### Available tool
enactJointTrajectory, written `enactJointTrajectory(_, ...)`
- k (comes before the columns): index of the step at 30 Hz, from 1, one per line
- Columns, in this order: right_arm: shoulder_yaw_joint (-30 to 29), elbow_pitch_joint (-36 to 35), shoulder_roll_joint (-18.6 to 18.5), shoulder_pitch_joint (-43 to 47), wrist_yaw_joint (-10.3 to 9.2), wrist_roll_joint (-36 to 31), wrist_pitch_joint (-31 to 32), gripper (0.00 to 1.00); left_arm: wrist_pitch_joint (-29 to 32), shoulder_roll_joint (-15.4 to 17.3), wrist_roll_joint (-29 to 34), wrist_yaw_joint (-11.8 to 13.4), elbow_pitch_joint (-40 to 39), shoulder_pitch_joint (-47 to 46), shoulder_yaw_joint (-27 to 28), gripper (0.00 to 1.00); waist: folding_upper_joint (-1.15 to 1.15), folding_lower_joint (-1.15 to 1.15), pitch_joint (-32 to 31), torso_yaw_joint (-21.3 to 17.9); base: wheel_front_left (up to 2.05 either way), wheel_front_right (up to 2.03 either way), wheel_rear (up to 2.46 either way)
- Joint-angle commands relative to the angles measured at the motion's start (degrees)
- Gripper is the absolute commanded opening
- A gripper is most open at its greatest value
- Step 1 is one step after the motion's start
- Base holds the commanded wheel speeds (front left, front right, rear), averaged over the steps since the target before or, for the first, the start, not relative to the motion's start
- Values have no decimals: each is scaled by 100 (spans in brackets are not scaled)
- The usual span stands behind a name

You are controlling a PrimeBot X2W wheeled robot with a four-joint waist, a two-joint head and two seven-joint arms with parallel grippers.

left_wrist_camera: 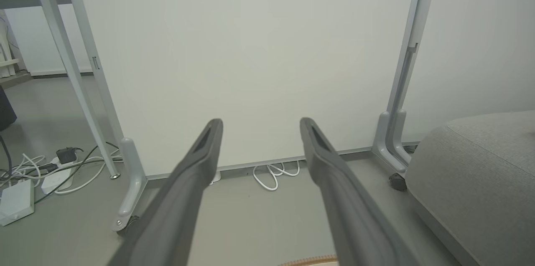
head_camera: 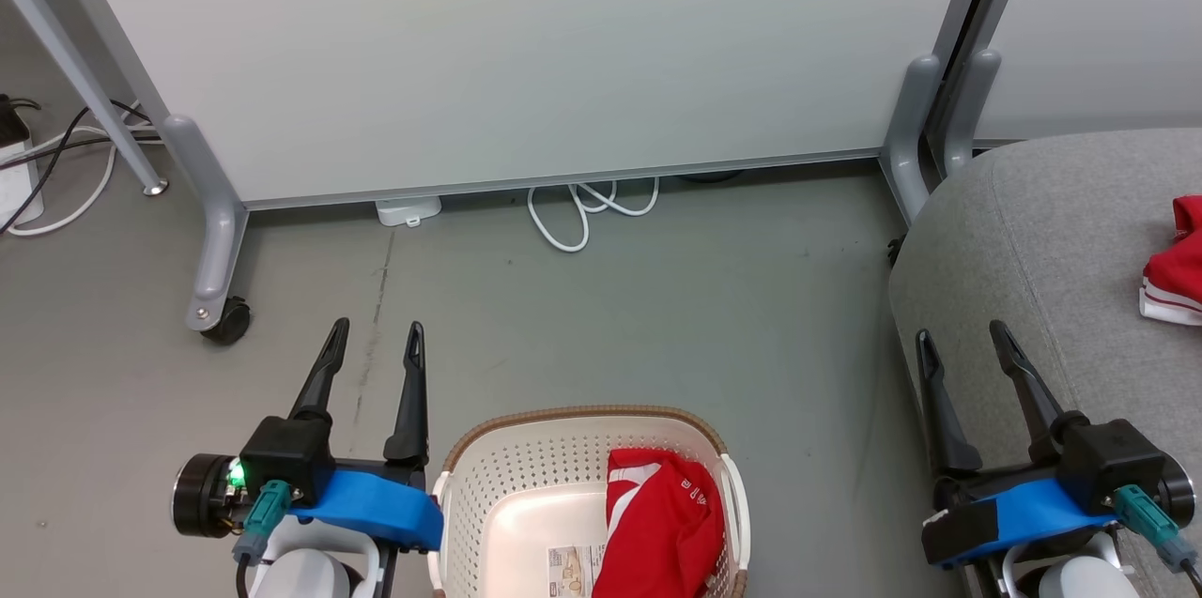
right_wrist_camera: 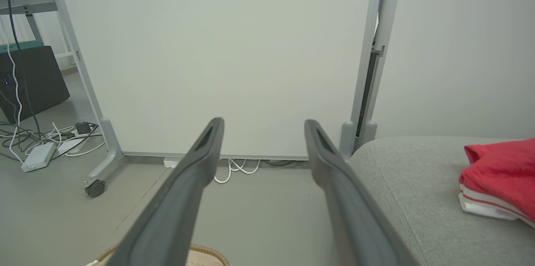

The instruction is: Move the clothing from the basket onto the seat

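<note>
A cream basket with a brown rim stands on the floor at the bottom centre of the head view. One red piece of clothing with white stripes lies bunched in its right half. A second red piece of clothing rests on the grey seat at the right, also seen in the right wrist view. My left gripper hangs open left of the basket, empty. My right gripper hangs open at the seat's left edge, empty. The basket rim peeks in below the right gripper's fingers.
A white partition panel on grey castor legs stands across the back. White cables and a power strip lie under it. More cables and adapters lie at far left. Bare grey floor separates basket and panel.
</note>
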Motion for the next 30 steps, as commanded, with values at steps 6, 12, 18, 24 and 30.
enactJointTrajectory(6,5,18,11,65,1,53,-3,100,-17,-14,29,-23,37,20,48,100,0,0,-8,-5,0,0,0)
enactJointTrajectory(12,32,20,11,3,1,63,-3,100,-17,-15,-5,-58,79,-122,-70,100,0,0,48,-49,0,0,0)
enactJointTrajectory(18,44,-21,10,-155,1,49,-3,100,-16,-14,-55,-110,340,-441,-345,100,0,0,246,-167,0,0,0)
enactJointTrajectory(24,55,-95,9,-358,1,37,-3,100,-16,-12,-97,-141,825,-954,-707,100,0,0,654,-376,0,0,0)
enactJointTrajectory(30,64,-189,9,-667,1,53,-3,100,-17,44,-41,-166,1441,-1508,-1033,100,0,0,1246,-666,0,0,0)
